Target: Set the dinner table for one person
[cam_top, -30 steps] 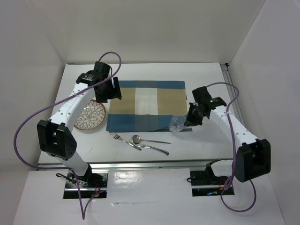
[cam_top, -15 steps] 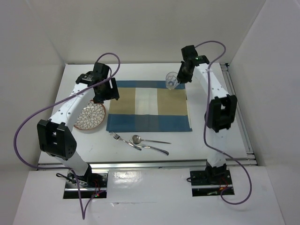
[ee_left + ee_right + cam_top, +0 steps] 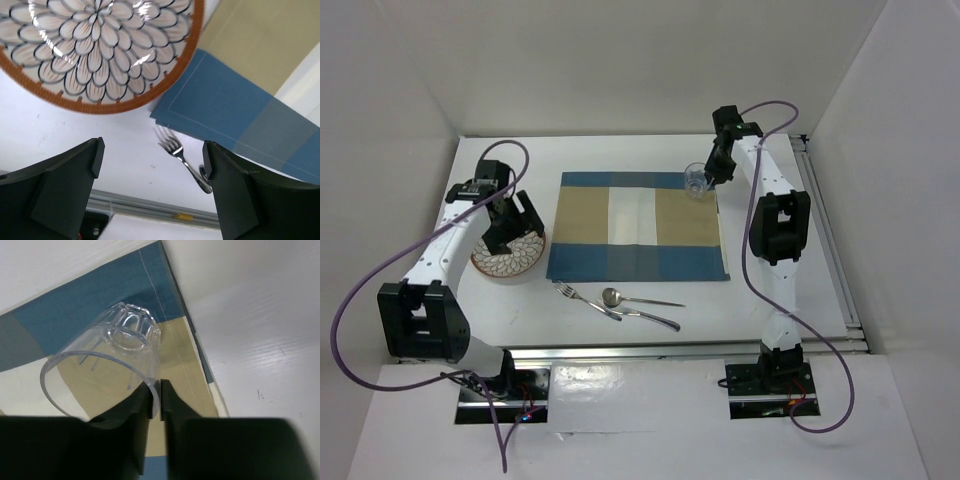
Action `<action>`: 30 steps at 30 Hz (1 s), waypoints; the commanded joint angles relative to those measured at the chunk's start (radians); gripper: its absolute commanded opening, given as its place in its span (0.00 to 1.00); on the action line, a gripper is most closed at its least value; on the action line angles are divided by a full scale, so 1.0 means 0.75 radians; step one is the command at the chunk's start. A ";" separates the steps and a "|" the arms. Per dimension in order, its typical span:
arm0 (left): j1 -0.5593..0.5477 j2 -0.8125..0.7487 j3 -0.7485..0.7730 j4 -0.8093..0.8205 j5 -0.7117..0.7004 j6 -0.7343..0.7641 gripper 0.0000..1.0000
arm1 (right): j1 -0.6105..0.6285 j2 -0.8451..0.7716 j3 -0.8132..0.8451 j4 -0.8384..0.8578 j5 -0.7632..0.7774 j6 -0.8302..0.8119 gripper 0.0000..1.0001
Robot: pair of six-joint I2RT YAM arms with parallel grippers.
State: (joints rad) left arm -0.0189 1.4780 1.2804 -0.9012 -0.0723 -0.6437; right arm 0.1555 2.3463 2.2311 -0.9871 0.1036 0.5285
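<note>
No text, label, brand, number or sign could be read, in the overhead view or in either wrist view.

**Operator 2:** Confirm table condition.

**Operator 1:** I read the table (image 3: 740,300) as one large, flat, white rectangle, lying level and square to my overhead view. Metal rails (image 3: 650,350) border its near and right edges. Up close, its bare surface shows faint parallel lines.
</note>
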 commanded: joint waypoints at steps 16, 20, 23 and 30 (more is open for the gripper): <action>0.442 -0.222 -0.494 0.158 0.098 -0.434 0.98 | -0.003 -0.387 -0.223 0.220 -0.246 -0.056 0.98; 0.459 -0.171 -0.533 0.263 0.129 -0.483 0.98 | -0.003 -0.587 -0.385 0.283 -0.285 -0.056 0.98; 0.473 -0.126 -0.564 0.358 0.064 -0.516 0.96 | -0.003 -0.706 -0.493 0.295 -0.285 -0.056 0.99; 0.498 -0.012 -0.564 0.494 0.051 -0.555 0.88 | -0.015 -0.903 -0.686 0.294 -0.285 -0.081 0.99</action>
State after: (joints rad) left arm 0.3447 1.4448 0.8570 -0.6022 -0.0143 -1.0264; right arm 0.1505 1.7214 1.7569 -0.7887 -0.1062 0.4858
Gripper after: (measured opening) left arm 0.891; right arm 0.991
